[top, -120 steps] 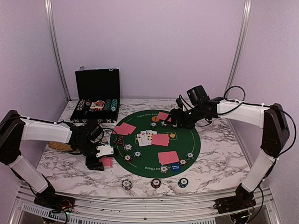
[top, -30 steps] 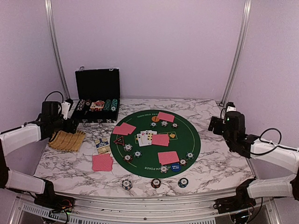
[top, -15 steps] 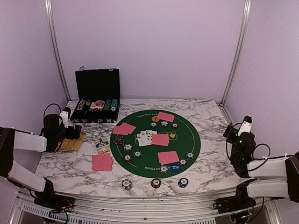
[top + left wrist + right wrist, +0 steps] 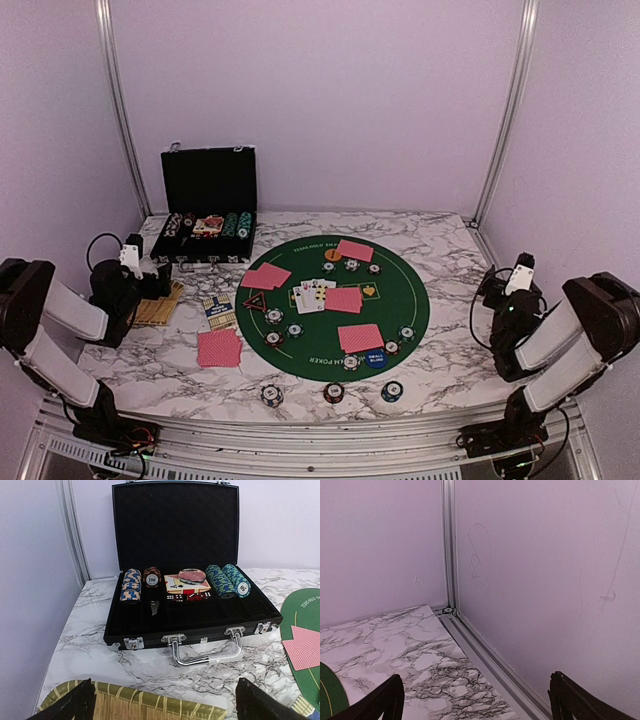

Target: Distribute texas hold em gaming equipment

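"100" on chip point(image 4: 151, 579) in case point(image 4: 175, 525); "TEXAS HOLD", cut off, on green mat point(image 4: 301, 620) rim.

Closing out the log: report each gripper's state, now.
Left gripper: open, holding nothing.
Right gripper: open, holding nothing.

**A:** What does the left wrist view cut off?

**B:** The straw tray point(image 4: 150, 705) runs off the bottom edge. The green mat point(image 4: 305, 615) and a red-backed card point(image 4: 302, 647) run off the right edge.

**A:** And from above?

**B:** The face-up cards point(image 4: 313, 293) mid-frame are too small to read, and so are the markings on the chips point(image 4: 272, 394).
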{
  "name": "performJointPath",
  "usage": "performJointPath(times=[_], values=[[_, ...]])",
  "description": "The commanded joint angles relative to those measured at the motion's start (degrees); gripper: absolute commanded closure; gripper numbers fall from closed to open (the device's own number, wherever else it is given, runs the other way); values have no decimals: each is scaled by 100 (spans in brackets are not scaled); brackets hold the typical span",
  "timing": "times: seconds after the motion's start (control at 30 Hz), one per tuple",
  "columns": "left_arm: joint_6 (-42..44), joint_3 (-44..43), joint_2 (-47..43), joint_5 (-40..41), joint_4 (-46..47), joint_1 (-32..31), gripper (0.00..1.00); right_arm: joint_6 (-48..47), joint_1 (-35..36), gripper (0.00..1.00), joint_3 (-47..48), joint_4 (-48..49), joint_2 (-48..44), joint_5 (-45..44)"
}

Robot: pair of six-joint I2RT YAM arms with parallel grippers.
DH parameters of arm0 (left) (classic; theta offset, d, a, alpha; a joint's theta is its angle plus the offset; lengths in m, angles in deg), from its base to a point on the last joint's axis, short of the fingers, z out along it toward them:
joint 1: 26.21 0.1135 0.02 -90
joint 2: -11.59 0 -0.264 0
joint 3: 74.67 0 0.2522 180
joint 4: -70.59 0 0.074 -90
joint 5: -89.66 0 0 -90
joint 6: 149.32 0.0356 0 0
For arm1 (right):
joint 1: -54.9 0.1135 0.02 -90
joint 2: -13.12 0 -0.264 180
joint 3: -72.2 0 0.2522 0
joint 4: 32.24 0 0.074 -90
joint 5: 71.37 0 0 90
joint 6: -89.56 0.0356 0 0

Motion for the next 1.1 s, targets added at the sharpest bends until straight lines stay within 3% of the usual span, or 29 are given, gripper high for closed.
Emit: performJointPath(times=[0.0,0.1,0.17,0.2,0.3,0.43,1.07], values=[[-82,425,191,200,1301,36,1,-291,-59,1,13,1030,345,202],[-125,353,227,290,1216,34,1,-430,-60,1,1,997,391,683],[-131,344,238,293,1200,39,1,-894,-54,1,54,1377,866,1964],[-131,329,237,293,1182,31,1,-1169,-27,1,83,1736,1132,2192],[-165,289,252,320,1117,47,1,-869,-25,1,386,635,807,1730],[-196,256,260,296,1060,75,1,-286,-449,1,943,-535,759,1786],[-227,300,220,315,1092,90,1,-318,-535,1,851,-267,781,1889]])
